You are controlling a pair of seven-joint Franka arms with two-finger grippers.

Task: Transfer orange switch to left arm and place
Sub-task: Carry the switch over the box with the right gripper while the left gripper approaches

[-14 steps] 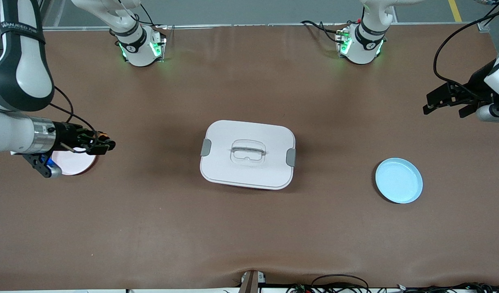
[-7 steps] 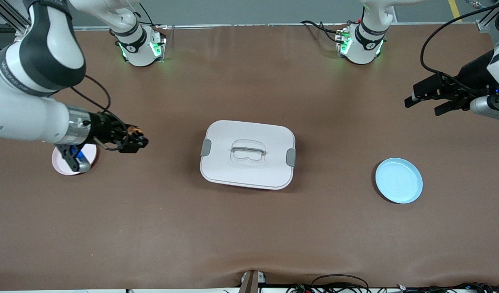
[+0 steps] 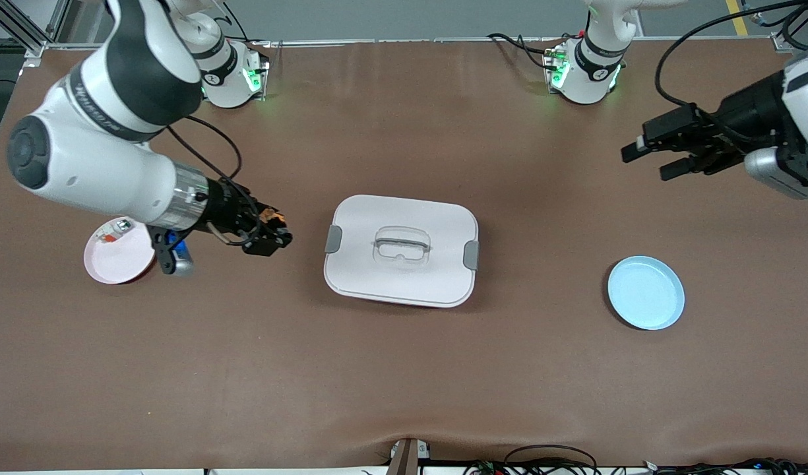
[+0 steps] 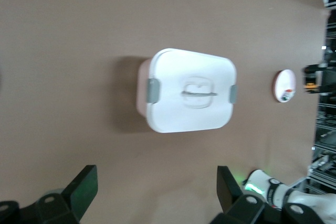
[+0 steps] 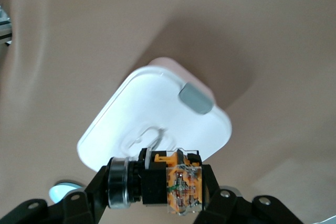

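Above the brown table, between the round pink plate (image 3: pixel 117 259) and the large white plastic box with grey side latches (image 3: pixel 401 249), the right gripper (image 3: pixel 270 234) hangs in the air, clenched on the orange switch (image 3: pixel 269 215), a small black push-button part with an orange and brownish end. In the right wrist view the switch (image 5: pixel 168 182) lies crosswise between the two black fingers, its long axis running from one finger to the other, and the box (image 5: pixel 157 124) is seen ahead of it and lower.

The left gripper (image 3: pixel 653 153) is over the table at the left arm's end, with its fingers spread wide and nothing between them. It points toward the middle of the table. In its own wrist view the two fingertips (image 4: pixel 84 188) stand well apart, and the box (image 4: pixel 189 98) lies between this gripper and the pink plate (image 4: pixel 284 85).

The relation that matters, I think, is this one: the box stands directly between the two grippers, so the switch must travel over it or around it to reach the open left gripper. The right arm is the one that has the part; the left is well apart from it.

A round light blue plate (image 3: pixel 646 292) sits toward the left arm's end, nearer to the front camera than the box. On the pink plate a small silver and red part (image 3: pixel 115 230) remains. On the right arm's black band there is white lettering, but I cannot read it with certainty.
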